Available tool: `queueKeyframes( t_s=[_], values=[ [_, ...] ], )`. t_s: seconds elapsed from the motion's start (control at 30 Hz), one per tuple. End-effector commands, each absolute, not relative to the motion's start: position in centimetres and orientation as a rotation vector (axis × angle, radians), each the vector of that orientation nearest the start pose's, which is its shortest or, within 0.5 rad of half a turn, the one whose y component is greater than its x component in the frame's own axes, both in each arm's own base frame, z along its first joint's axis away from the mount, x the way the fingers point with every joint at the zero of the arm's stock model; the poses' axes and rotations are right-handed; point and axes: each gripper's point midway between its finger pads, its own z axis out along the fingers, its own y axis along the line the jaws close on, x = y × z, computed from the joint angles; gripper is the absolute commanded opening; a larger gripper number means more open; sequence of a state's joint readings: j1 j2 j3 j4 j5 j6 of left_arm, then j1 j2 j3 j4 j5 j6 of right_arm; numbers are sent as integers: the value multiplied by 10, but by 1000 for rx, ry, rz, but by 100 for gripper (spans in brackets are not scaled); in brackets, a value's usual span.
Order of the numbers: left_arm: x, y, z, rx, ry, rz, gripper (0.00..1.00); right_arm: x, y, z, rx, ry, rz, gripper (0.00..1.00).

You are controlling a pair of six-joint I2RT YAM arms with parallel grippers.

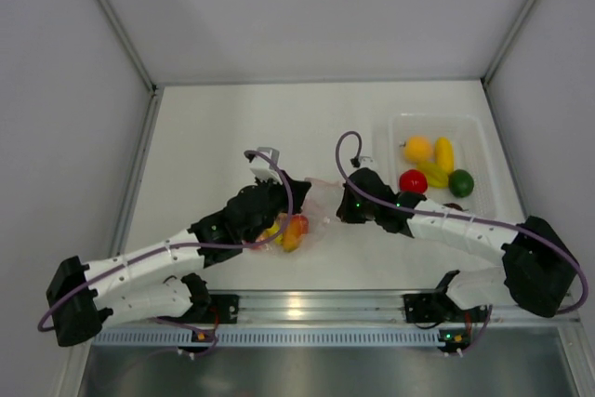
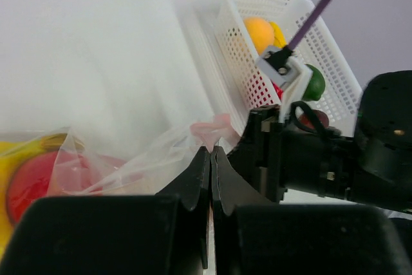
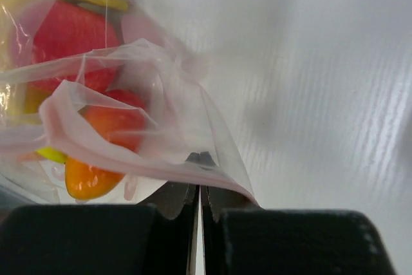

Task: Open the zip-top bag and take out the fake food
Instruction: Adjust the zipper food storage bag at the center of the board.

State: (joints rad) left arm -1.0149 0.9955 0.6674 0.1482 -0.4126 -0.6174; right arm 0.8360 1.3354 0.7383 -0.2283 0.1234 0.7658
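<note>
Seen from above, the left arm reached from the lower left of the frame toward the centre of the white table (image 1: 214,137). The left gripper (image 2: 210,154) was pressed together, pinching the pink zip strip of the zip-top bag (image 1: 314,218). The bag lay just below the centre of the overhead view, between the two grippers. Through its crinkled clear plastic showed the fake food (image 1: 291,231), red, orange and yellow pieces bunched together.

In the left wrist view the bag (image 2: 129,162) filled the lower left, with a red piece (image 2: 29,181) inside. In the right wrist view the bag (image 3: 154,88) filled the upper left.

Right of centre, the right gripper (image 3: 199,159) was also pressed together, its tips tucked under the bag's edge. At the far right stood a white basket (image 1: 437,119), apart from the bag, holding an orange piece (image 1: 417,148), a red tomato (image 1: 413,180) and a green lime (image 1: 461,182).
</note>
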Motion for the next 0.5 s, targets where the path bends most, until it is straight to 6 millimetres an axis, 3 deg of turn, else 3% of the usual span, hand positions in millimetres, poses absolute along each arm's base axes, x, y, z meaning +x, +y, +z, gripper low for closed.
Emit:
queueKeyframes(
  t_s=[0.0, 0.13, 0.23, 0.47],
  values=[
    [244, -263, 259, -45, 1731, -770, 0, 227, 218, 82, -21, 2443, 399, 0],
    [243, -260, 256, -64, 1732, -776, 0, 222, 209, 75, 2, 2457, 414, 0],
    [238, -271, 259, -29, 1740, -830, 0, 219, 223, 83, -1, 2437, 541, 0],
    [233, -287, 253, 12, 1768, -896, 0, 230, 253, 143, -29, 2320, 731, 0]
  ],
)
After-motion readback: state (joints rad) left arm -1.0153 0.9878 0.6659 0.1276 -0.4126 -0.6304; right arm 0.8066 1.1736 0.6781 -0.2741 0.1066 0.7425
